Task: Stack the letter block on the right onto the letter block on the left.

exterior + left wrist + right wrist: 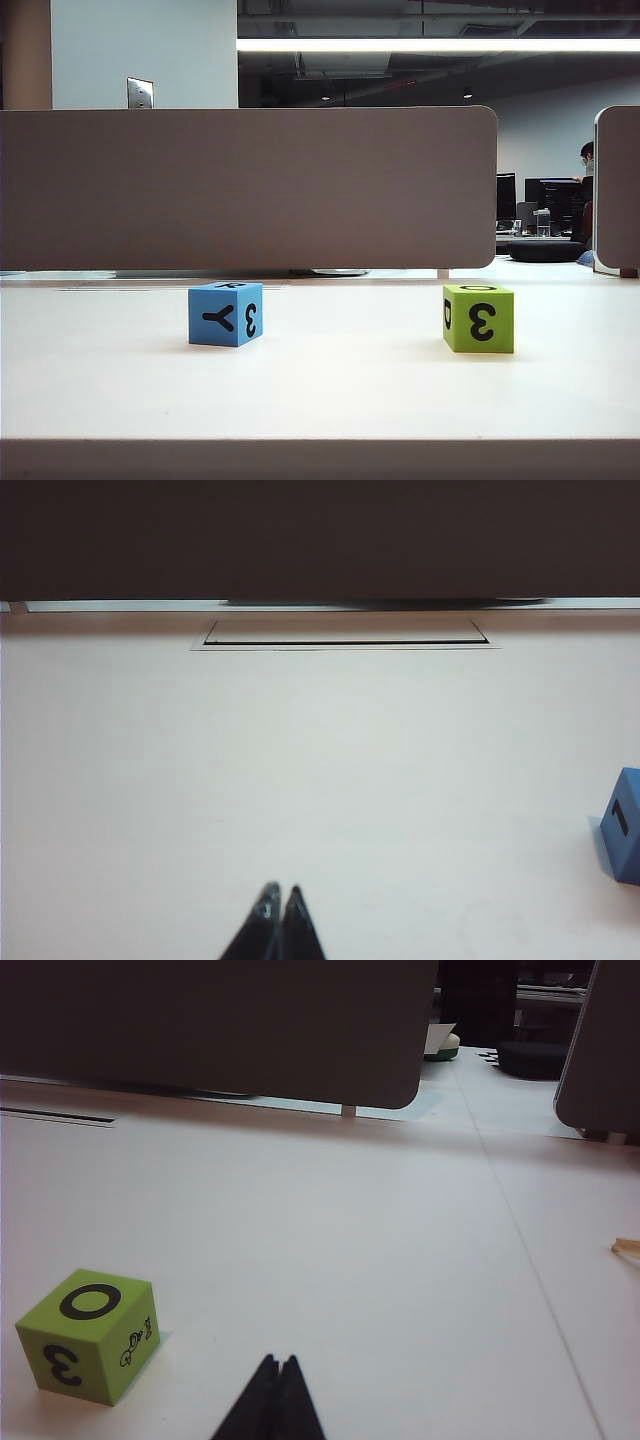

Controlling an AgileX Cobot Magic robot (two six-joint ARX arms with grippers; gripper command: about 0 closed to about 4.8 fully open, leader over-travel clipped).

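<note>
Both tools shut — left tool point(279, 892), right tool point(278, 1361) — only wrist views show them.

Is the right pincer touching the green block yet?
Apart. The right wrist view shows bare table between the shut right pincer and the green block.

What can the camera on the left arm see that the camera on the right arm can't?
Only the left wrist view shows the blue foam letter cube at its edge, the whole of a rectangular hatch in the table, and the shut left gripper. Only the right wrist view shows the green foam letter cube, with an O on top, and the shut right gripper. Both show the white table and the grey divider panel behind it.
</note>
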